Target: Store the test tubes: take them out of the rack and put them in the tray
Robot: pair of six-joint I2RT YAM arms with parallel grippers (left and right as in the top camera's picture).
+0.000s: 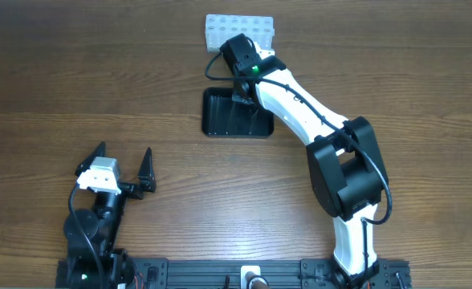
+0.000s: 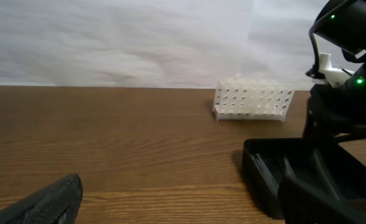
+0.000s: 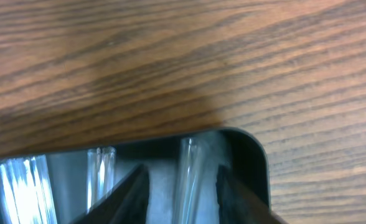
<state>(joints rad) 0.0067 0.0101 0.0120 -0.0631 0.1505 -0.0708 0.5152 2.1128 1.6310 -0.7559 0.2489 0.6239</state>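
Wood-grain table (image 1: 75, 80), pale wall behind. One test tube (image 3: 187, 152) lies inside the black tray (image 1: 220, 120), at the tray's corner. Its end is up near the tray wall and its long axis is parallel to two more tubes (image 3: 101, 168) lying flat in the tray beside it.

The right gripper (image 3: 183, 173) is down in the tray, straddling that corner tube with one finger on each side. The jaws are apart and the gap looks wider than the tube, so it reads as open rather than clamped. Contact is hard to rule out from this angle. The tube runs lengthwise between the fingers, not across them.

The white rack (image 1: 238, 30) stands just beyond the tray, on the side away from the arm bases. I can't tell whether any tubes remain in it.

The left gripper (image 1: 124, 150) is well away from the tray near its own base, jaws spread wide and holding nothing.

The right arm is far nearer both tray and rack. The likely next step is to lift clear of the tray, then pull back to the right, away from the rack.
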